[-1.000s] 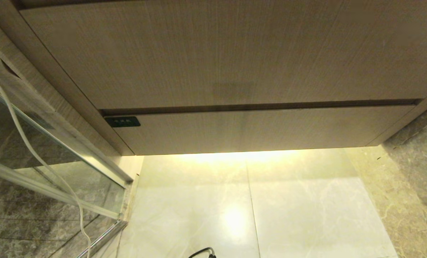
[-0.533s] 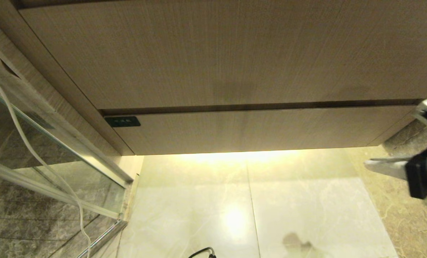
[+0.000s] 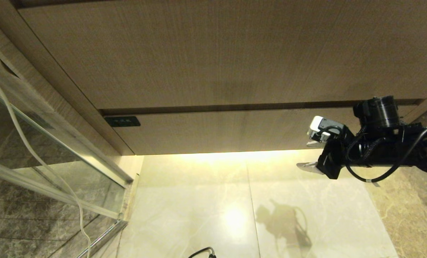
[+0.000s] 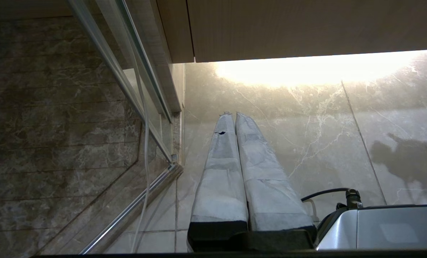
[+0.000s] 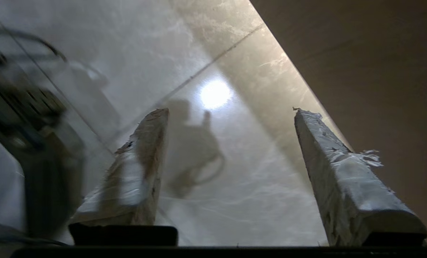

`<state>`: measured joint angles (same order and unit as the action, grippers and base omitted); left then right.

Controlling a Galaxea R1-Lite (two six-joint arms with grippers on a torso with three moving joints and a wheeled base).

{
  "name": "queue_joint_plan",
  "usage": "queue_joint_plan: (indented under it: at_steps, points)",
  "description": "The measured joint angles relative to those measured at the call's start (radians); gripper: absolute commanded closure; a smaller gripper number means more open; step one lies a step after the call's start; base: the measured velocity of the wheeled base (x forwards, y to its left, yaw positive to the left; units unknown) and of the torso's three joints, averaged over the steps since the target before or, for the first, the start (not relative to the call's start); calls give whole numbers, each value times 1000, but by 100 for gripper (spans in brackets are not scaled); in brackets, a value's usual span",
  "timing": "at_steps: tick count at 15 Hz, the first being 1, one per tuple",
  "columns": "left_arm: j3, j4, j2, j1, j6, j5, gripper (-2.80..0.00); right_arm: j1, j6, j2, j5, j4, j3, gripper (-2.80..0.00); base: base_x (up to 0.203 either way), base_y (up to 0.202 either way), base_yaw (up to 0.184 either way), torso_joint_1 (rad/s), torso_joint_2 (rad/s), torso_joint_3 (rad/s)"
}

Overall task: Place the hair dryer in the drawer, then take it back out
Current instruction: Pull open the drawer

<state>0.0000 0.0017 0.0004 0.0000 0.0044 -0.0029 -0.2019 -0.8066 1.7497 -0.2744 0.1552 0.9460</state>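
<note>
Below the tall plain wood panel point(image 3: 220, 53), the drawer point(image 3: 235, 130) sits pushed in flush with the cabinet front, a thin dark gap running along its top edge. A small dark label point(image 3: 122, 121) marks the upper left corner of the drawer front. Under the drawer's lower edge a warm strip of light falls on the pale marble floor point(image 3: 199, 215).

Near the drawer's right end, the right gripper point(image 3: 308, 154) hangs in the air in front of the drawer face, its black arm reaching in from the right. In the right wrist view its two taped fingers point(image 5: 346, 179) stand wide apart with nothing between them, only the floor and the arm's shadow showing through the gap. The gripper does not appear to touch the drawer front; its shadow point(image 3: 285, 222) lies on the floor below the drawer.

The left gripper point(image 4: 234, 114) is out of the head view. In the left wrist view it points at the floor near the drawer's left end, its two padded fingers point(image 4: 222, 172) pressed together and holding nothing.

To the left of the drawer stands a glass shower partition with a metal frame point(image 3: 56, 143), and a thin white cord point(image 3: 27, 147) hangs down in front of it.

The hair dryer shows in none of the views, so its place cannot be told.
</note>
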Motion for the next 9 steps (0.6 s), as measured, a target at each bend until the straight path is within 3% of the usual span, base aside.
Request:
queue_joint_plan:
  at_steps: [3, 5, 7, 9]
  points:
    - [0, 0, 0, 0, 0, 0, 0, 10, -341, 4, -6, 24, -59, -280, 0, 0, 0, 0, 0, 0]
    - [0, 0, 0, 0, 0, 0, 0, 17, -488, 1, 7, 159, -93, -280, 0, 0, 0, 0, 0, 0]
    - [0, 0, 0, 0, 0, 0, 0, 26, -588, 3, 60, 325, -146, -280, 0, 0, 0, 0, 0, 0]
    - [0, 0, 0, 0, 0, 0, 0, 30, -605, 10, 83, 457, -180, -280, 0, 0, 0, 0, 0, 0]
